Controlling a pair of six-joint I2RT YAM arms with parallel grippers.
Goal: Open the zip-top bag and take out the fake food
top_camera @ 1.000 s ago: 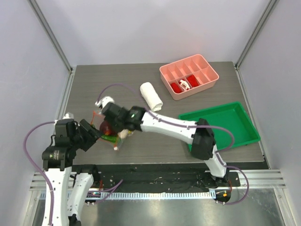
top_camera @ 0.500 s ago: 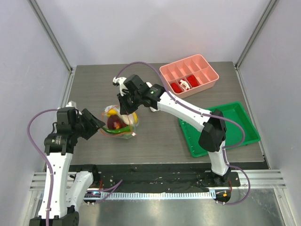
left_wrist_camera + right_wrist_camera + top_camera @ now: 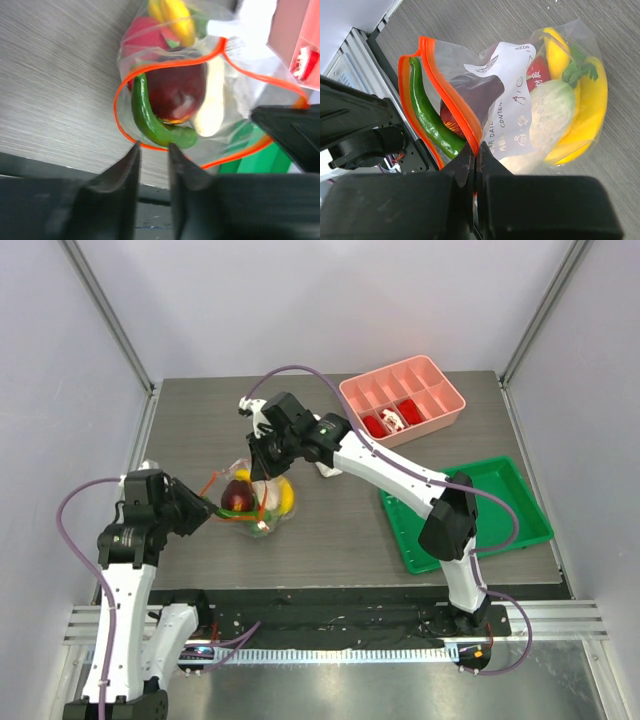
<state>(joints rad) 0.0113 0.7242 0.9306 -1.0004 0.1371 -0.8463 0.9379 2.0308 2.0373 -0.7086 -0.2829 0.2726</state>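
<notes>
The zip-top bag (image 3: 262, 508) hangs tilted over the table's left-middle, its orange-red zip strip (image 3: 118, 107) pulled into a wide loop. My right gripper (image 3: 262, 468) (image 3: 476, 150) is shut on the far side of that strip. Inside lies the fake food: a green pepper (image 3: 145, 115) (image 3: 427, 120), a dark red fruit (image 3: 177, 90), a white oblong vegetable (image 3: 547, 115), a yellow banana (image 3: 585, 110) and a pink-red dragon fruit (image 3: 142, 37). My left gripper (image 3: 208, 508) (image 3: 153, 150) is at the near side of the strip. Its jaws stand narrowly apart, the strip crossing just at their tips.
A pink divided tray (image 3: 347, 393) with small red-and-white pieces stands at the back right. A green tray (image 3: 480, 505) lies at the right, partly under the right arm. The table's metal front rail (image 3: 330, 625) runs well in front of the bag.
The right gripper has carried the bag up and back from the front left, and its mouth has spread open. The left gripper's jaws have narrowed at the near strip.
</notes>
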